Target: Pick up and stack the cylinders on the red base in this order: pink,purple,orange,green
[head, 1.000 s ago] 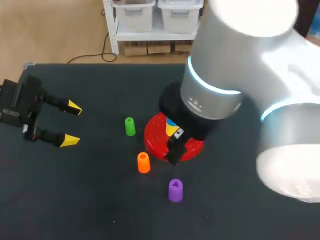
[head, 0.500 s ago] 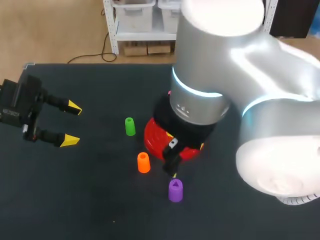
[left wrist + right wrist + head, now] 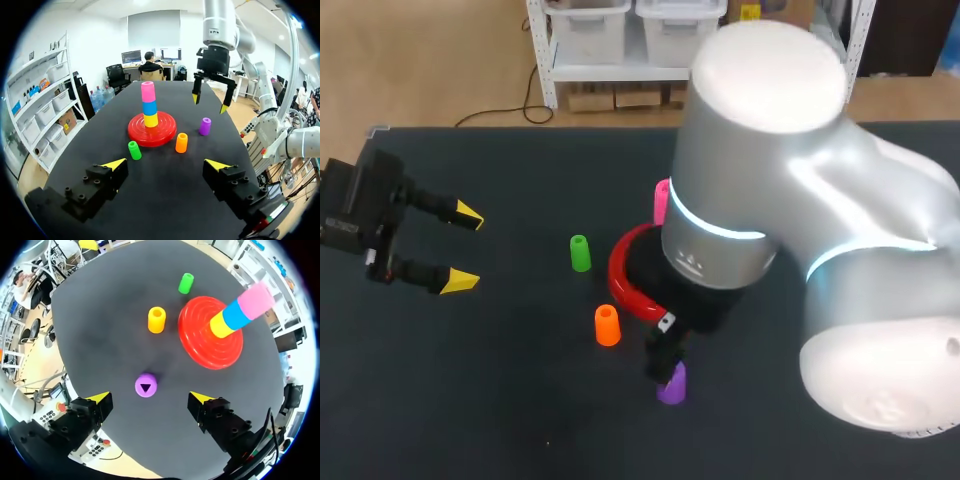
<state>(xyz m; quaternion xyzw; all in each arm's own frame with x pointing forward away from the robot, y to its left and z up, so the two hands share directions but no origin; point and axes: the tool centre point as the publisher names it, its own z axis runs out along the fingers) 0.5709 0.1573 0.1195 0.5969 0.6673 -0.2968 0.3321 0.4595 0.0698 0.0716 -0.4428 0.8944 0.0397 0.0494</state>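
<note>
Saw the right arm (image 3: 760, 240) carried nearward since 1.0 s ago, off the red base (image 3: 618, 282) and over the purple cylinder (image 3: 671, 385). Found the base stack mostly hidden after that move, the pink cylinder (image 3: 662, 200) now peeking out at the arm's far-left edge. Noted no shift in the left gripper (image 3: 465, 248), nor in the orange cylinder (image 3: 607, 326) or green cylinder (image 3: 580, 253).

Made out 1 mark only: a black triangle on the purple cylinder's top face.

Found the right gripper (image 3: 150, 397) spread wide, fingers pointing down, with the purple cylinder between and ahead of them, untouched. Found the left gripper wide too, holding nothing, well to the left of everything.

Found all 3 loose cylinders upright on the table (image 3: 470, 400), long axes vertical: purple near the base's near edge, orange to its near left, green to its left. Counted 3 pieces stacked upright on the base peg: yellow cylinder (image 3: 150, 120) lowest, blue cylinder (image 3: 149, 108) above, pink on top.
</note>
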